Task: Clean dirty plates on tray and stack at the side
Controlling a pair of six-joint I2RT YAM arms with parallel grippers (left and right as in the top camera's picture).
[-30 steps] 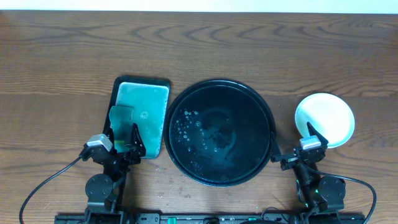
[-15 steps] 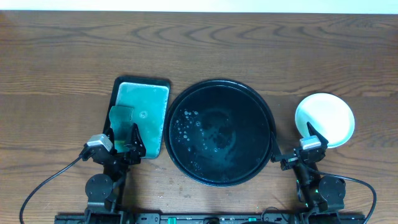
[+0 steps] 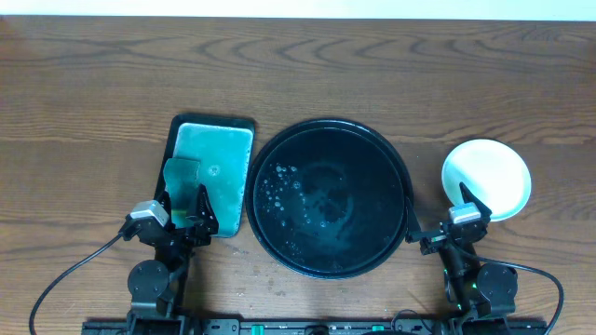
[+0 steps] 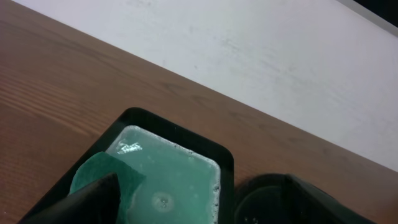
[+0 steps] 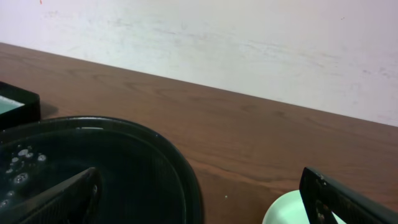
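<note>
The round black tray (image 3: 328, 196) sits mid-table, wet with bubbles, and no plate is on it. White plates (image 3: 486, 179) lie to its right, seen as one clean white disc; how many are stacked I cannot tell. My right gripper (image 3: 440, 210) is open and empty, raised at the table's front between the tray and the plates. The right wrist view shows its jaws (image 5: 196, 210) spanning the tray's rim (image 5: 180, 174) and a plate's edge (image 5: 289, 213). My left gripper (image 3: 184, 207) is open at the near end of the dish; its jaws (image 4: 199, 211) are empty.
A rectangular black-rimmed dish of teal liquid (image 3: 216, 154) stands left of the tray, with a green sponge (image 3: 182, 172) at its near left corner, also in the left wrist view (image 4: 102, 174). Bare wooden table stretches behind everything up to a white wall.
</note>
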